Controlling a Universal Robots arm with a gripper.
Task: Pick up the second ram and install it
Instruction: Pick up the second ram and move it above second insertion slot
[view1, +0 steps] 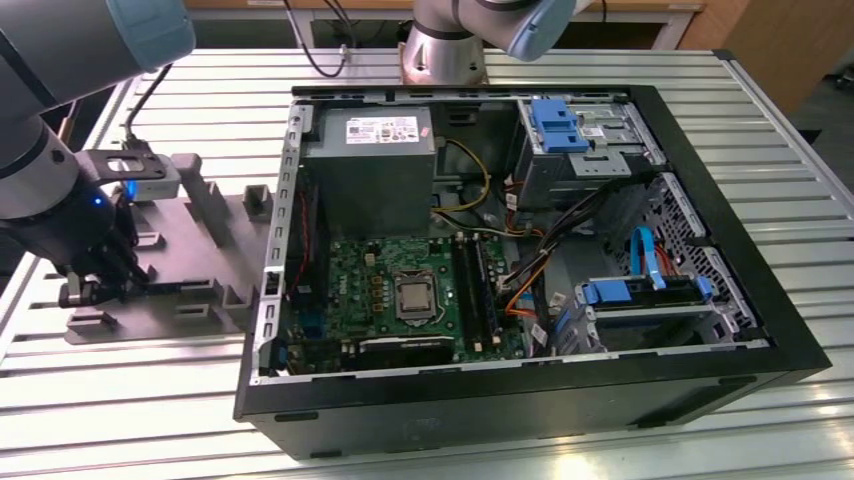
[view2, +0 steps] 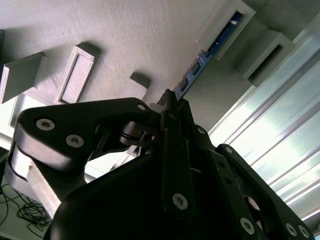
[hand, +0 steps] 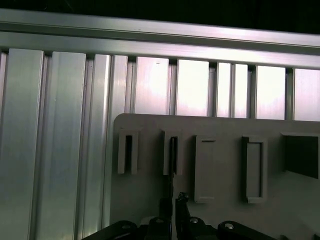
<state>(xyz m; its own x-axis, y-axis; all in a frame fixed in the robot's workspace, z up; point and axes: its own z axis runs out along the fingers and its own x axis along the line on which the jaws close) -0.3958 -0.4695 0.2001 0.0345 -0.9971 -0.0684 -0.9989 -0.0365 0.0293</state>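
– Ram (view2: 202, 62): where does it lie?
– On edge in a slot of the grey tray (view2: 125, 40). The tray sits on the bench (view1: 134, 400) at the exterior view's left, well apart from the green board (view1: 354, 265).
– And relative to the end effector (view2: 170, 102)?
– Its near end runs in between the fingertips, and its far end sits in the slot's raised frame. In the first wrist view the ram reads as a thin dark line leading straight from the slot to the tips.
– State of the end effector?
– Narrow, and closed on the ram's flat faces, as far as both wrist views show.
– How is this step best done?
– Judging from the close fit, hold the grip square and centred. Draw the ram along the slot's own line, without twist or tilt, so that it neither binds on the frame walls nor flexes.
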